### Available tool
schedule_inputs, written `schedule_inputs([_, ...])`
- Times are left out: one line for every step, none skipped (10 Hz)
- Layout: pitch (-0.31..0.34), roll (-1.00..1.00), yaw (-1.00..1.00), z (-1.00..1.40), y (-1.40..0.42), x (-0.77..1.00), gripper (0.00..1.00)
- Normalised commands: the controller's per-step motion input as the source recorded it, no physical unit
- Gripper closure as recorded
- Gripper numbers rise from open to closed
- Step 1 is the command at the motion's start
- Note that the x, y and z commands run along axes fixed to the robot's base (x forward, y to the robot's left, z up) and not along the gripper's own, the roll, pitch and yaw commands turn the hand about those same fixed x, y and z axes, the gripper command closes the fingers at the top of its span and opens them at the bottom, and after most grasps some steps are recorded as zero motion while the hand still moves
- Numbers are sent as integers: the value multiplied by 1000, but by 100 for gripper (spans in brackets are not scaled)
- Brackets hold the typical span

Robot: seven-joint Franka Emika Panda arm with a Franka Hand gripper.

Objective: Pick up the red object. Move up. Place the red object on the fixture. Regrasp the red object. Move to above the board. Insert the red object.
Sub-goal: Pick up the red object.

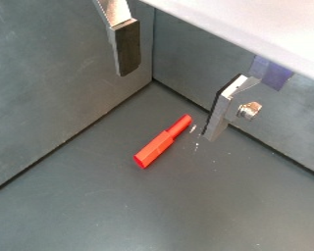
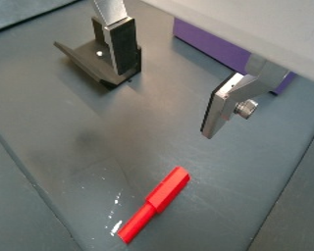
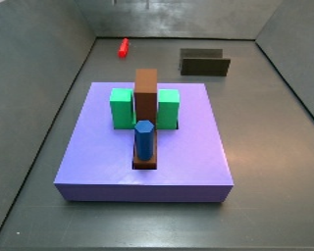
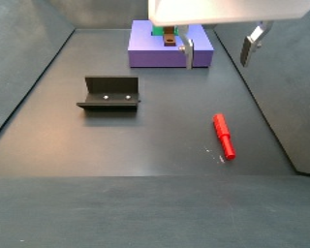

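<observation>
Below parted jaws, one red object.

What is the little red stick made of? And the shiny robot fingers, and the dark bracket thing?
The red object, lying on the floor, looks like smooth plastic: even bright colour, soft sheen. The gripper hangs open above it; its fingers look like brushed metal, being silver and reflective. The fixture seems to be dark matte metal with screw holes, though coated plastic is possible.

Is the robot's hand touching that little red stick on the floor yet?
Apart. In a side view the hand hangs open above the floor, with bare floor between it and the red stick.
</observation>
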Motion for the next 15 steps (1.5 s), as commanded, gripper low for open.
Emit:
schedule_inputs([0,-57,0,-446,0,-163,0])
schedule_inputs([0,-70,0,-429,6,-217,0])
schedule_inputs([0,-67,-14,-234,80,-211,0])
schedule_inputs([0,-54,0,-29,114,-191,0])
schedule_inputs([0,-103,0,0,143,-106,0])
schedule_inputs([-17,-99,0,0,117,-66,0])
schedule_inputs([-44,-94,0,-83,89,-131,0])
schedule_inputs([-130,-139,0,-509,0,-83,0])
schedule_inputs([-146,-109,0,-806,0,-40,0])
schedule_inputs([-121,-106,0,-849,0,-9,0])
schedule_inputs([-61,-60,0,-720,0,0,0])
schedule_inputs([-70,0,0,-757,-146,9,0])
schedule_inputs([-90,-13,0,-920,-146,23,0])
schedule_inputs([-113,-39,0,-929,-220,91,0])
schedule_inputs([-84,-14,0,-860,-174,169,0])
